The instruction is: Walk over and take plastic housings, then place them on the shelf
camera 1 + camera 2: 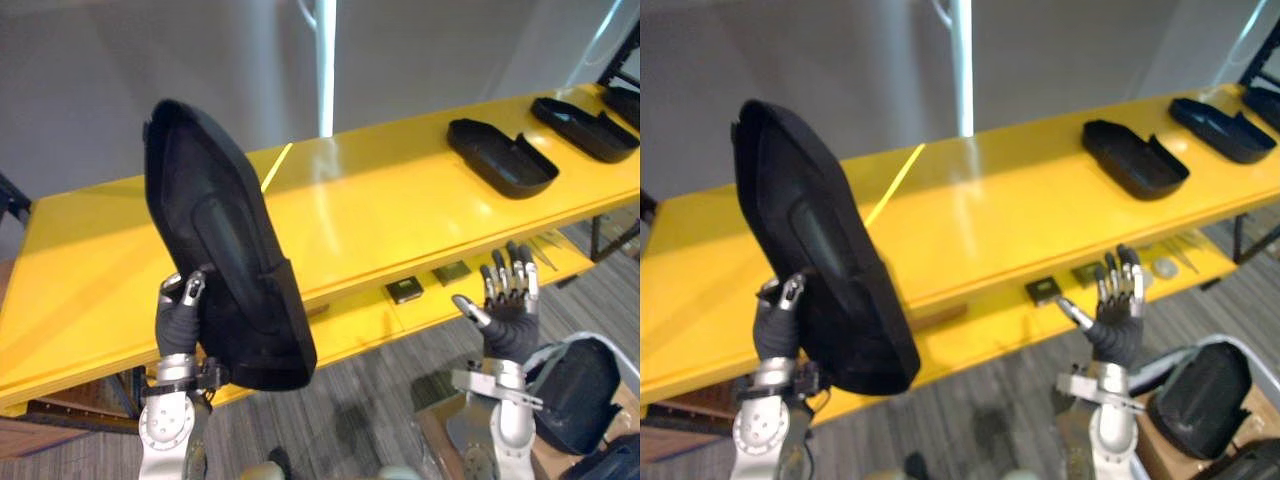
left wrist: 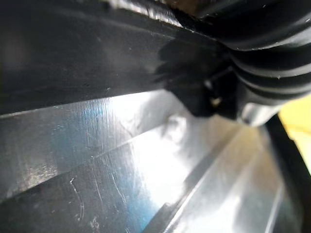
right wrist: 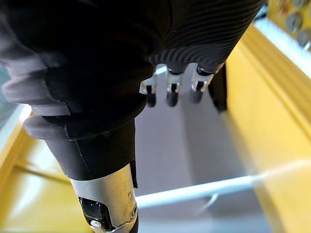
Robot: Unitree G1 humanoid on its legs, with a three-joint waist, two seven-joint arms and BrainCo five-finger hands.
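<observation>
Currently: left hand [image 1: 178,320], thumb clamped on the front of a black plastic housing [image 1: 220,240], which it holds upright and tilted before the yellow shelf [image 1: 380,215]. Right hand [image 1: 510,305]: fingers straight, spread, holding nothing. Second housing [image 1: 500,157] and third housing [image 1: 585,128] lie on the shelf top.

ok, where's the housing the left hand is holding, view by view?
Left eye view: held housing left of centre, on end and tilted, in the left hand.
Right eye view: same, nearer the left edge.
Left wrist view: its glossy dark surface, very close.
Right wrist view: open right hand and shelf instead.
Shared landmark: yellow shelf.
</observation>
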